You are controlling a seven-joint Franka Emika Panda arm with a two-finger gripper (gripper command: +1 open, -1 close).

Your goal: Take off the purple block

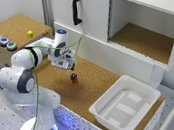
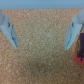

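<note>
Exterior view is showing the gripper (image 1: 70, 66) hovering just above a small stack at the frame's centre — the purple block (image 1: 74, 77) sitting on a small red cube (image 1: 74, 81) on the cork tabletop (image 1: 97, 89). Wrist view is showing the fingers (image 2: 9, 31) spread wide with nothing between them, the stack (image 2: 79, 50) peeking past one finger. Judging from this, the arm is needing to centre over the stack — then descend only to the upper cube, pinching gently so the red one is staying put

tiny dark purple block (image 1: 74, 76), stacked atop small red cube (image 1: 74, 81)
</note>
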